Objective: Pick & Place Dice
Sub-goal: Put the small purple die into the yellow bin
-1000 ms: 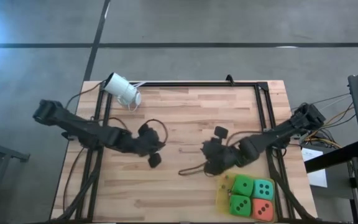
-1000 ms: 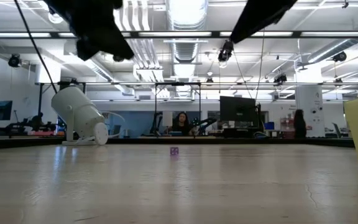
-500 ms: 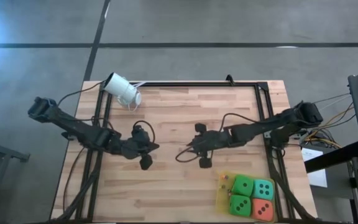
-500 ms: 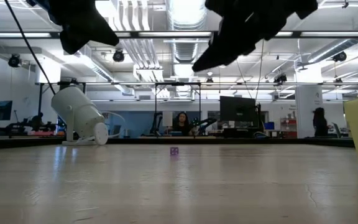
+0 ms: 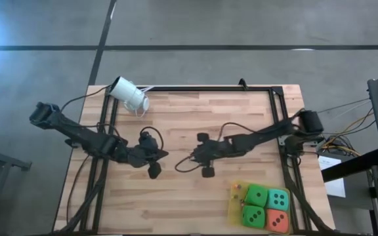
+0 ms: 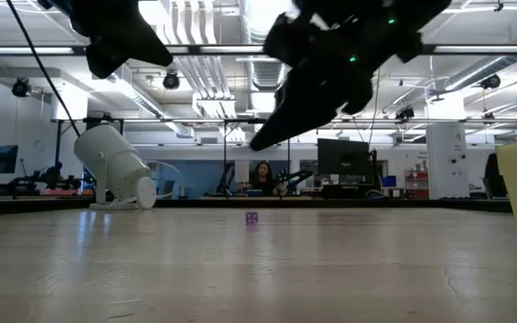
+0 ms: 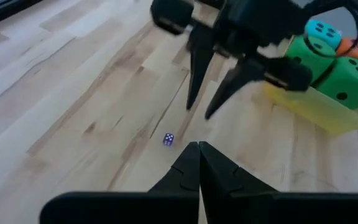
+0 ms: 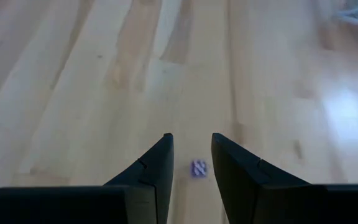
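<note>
Fingers of the right gripper (image 8: 191, 163) stand narrowly parted, empty, above a tiny purple die (image 8: 198, 168) mid-table. Left gripper (image 7: 199, 149) is pinched closed nearby. Four dice (image 5: 266, 208) already sit in the yellow tray (image 5: 234, 207); judged nearly complete.

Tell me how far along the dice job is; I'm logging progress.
Nearly done, by the look of it: four dice sit in the yellow tray. In hand: nothing; the right gripper hangs open above a tiny purple die, the left gripper shut nearby. Possibly left: that purple die.
</note>
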